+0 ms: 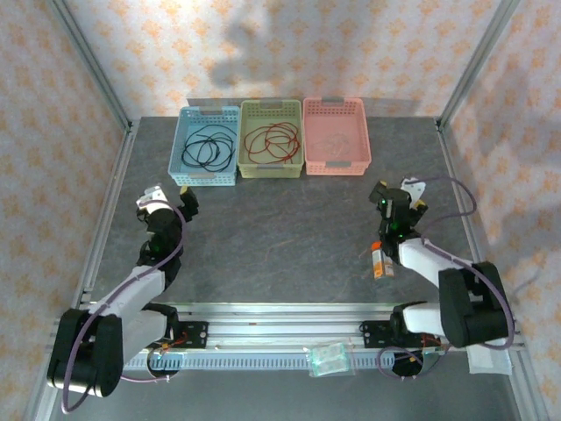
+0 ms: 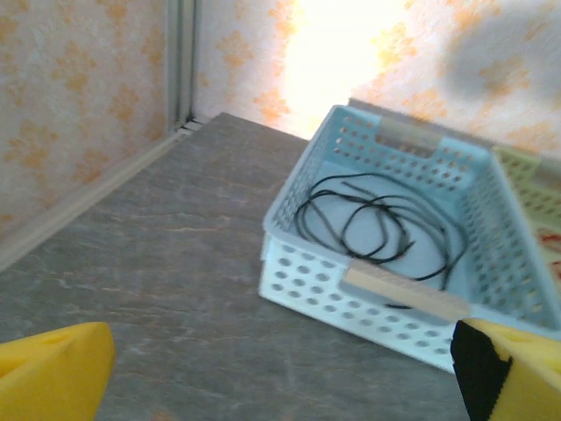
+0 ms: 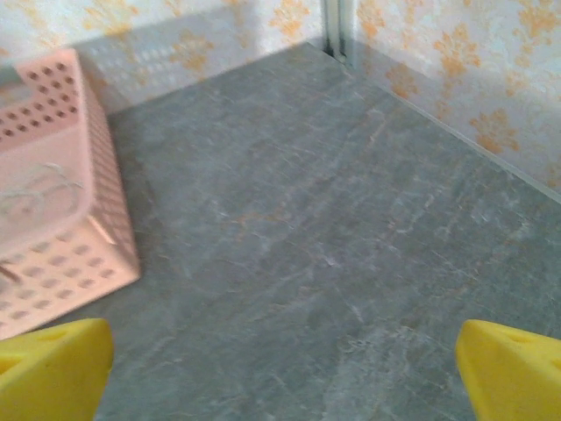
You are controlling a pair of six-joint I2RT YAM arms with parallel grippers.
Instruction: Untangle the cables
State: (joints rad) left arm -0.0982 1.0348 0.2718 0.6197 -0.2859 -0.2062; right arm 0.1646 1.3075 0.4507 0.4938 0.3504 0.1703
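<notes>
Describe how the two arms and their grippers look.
The left arm and right arm both have white link shells, black joint housings and a thin purple hose looping alongside. The left gripper and right gripper are dark-bodied with yellow fingertips. One left fingertip carries a black pad.

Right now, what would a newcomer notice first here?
Three baskets stand in a row along the far side of the table: a blue basket holding a black cable, a green basket holding a red cable, and a pink basket holding a pale cable. Nearer, the left hand and right hand hang open and empty, one at each side.
</notes>
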